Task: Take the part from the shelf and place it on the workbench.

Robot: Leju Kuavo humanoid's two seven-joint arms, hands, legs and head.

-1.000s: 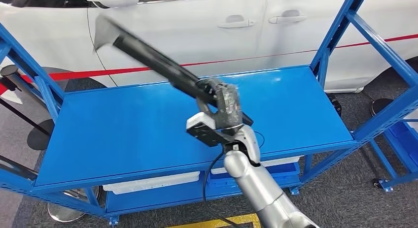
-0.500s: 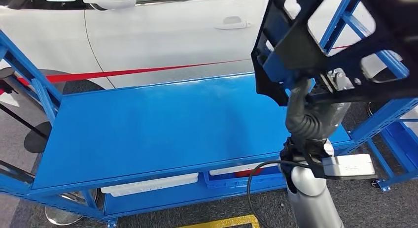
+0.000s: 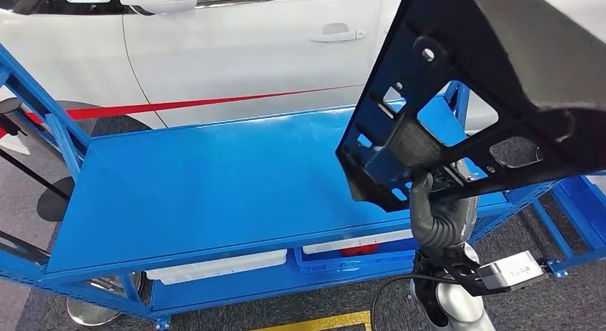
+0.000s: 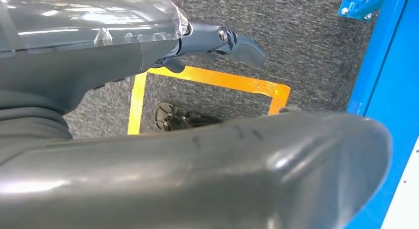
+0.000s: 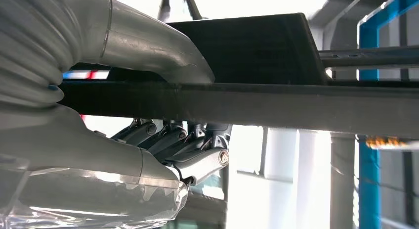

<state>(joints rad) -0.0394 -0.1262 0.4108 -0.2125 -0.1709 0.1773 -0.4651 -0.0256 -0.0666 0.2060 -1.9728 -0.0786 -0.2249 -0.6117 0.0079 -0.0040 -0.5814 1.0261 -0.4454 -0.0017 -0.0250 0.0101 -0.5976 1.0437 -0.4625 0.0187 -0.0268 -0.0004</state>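
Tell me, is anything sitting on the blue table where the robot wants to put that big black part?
Nothing visible is. The right hand holds the black part up above the blue workbench, and the bare top that shows beneath it has nothing on it. The part itself hides the far right end.

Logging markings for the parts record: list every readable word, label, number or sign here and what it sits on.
None can be read.
The black part held by the right hand shows a pale sticker: too blurred to read.
The white car and blue shelf show no text.
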